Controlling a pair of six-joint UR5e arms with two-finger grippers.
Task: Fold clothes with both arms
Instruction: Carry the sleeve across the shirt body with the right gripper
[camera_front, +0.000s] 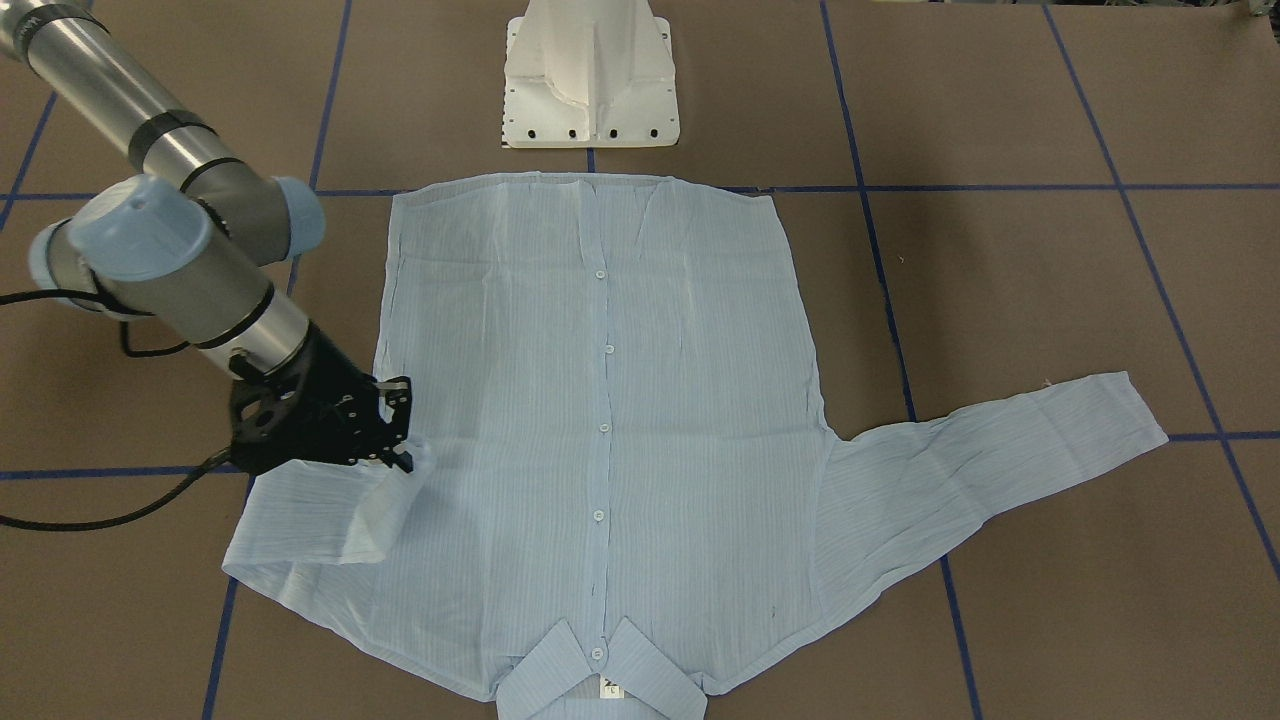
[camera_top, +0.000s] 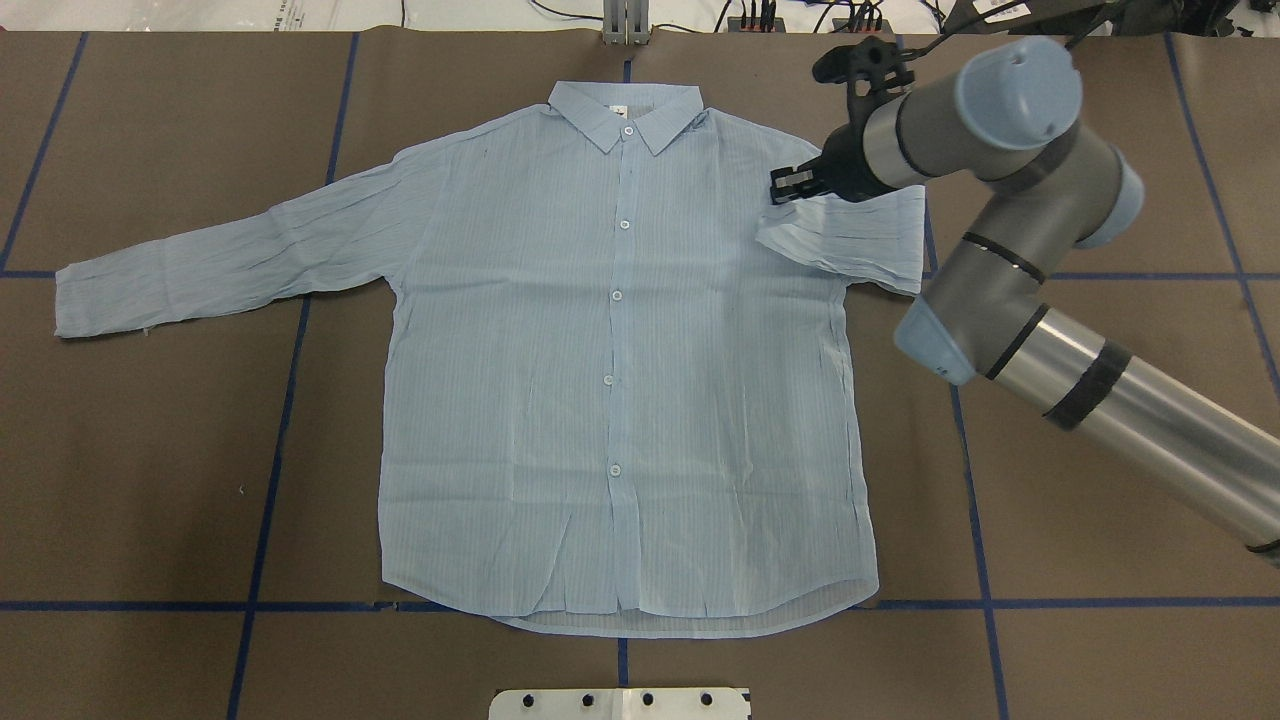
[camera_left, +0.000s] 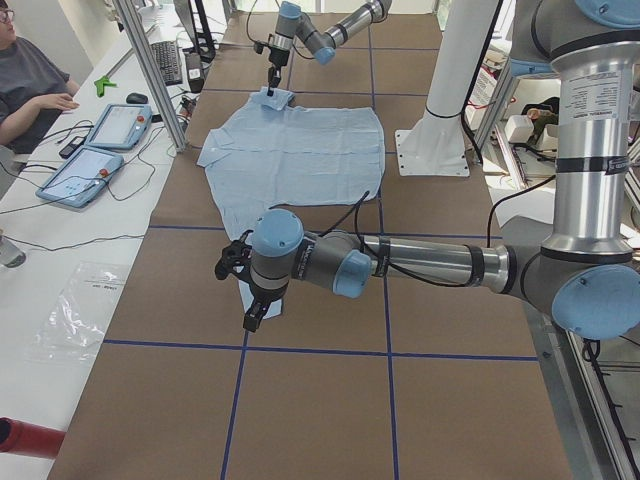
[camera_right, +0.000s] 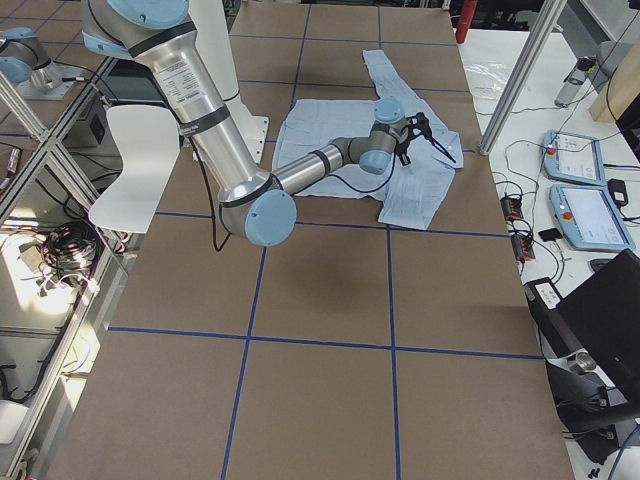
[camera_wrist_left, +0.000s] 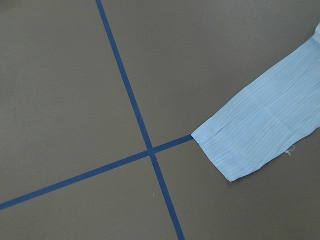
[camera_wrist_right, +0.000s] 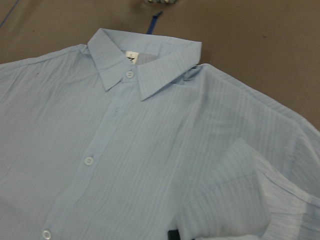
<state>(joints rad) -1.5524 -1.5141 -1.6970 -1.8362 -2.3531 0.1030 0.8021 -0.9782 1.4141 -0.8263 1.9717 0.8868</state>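
Right, robot's left first: the left gripper (camera_left: 252, 320) hung over the brown paper-covered table with blue tape lines (camera_top: 150, 480), near the end of the flat, outstretched left sleeve (camera_top: 200, 260). Couldn't tell whether its jaws were apart or closed, and saw nothing in them. Its wrist camera looked down on that sleeve's cuff (camera_wrist_left: 245, 150), beside a tape crossing.

Middle: the thin light blue striped long-sleeved shirt (camera_top: 620, 380) lay buttoned and front up, collar (camera_top: 625, 115) away from the robot, body fairly smooth.

Right side: the right gripper (camera_top: 788, 186) looked pinched narrow on the right cuff (camera_top: 800, 235), with that right sleeve (camera_top: 880, 240) doubled inward over the shoulder.

Step in hand, I'd say, was laying that sleeve across the chest. To do it well: hold the cuff low and draw it level toward the button line, so the crease lands at the shoulder seam. Set it flat before releasing, without dragging the body cloth. The left arm should then mirror it.
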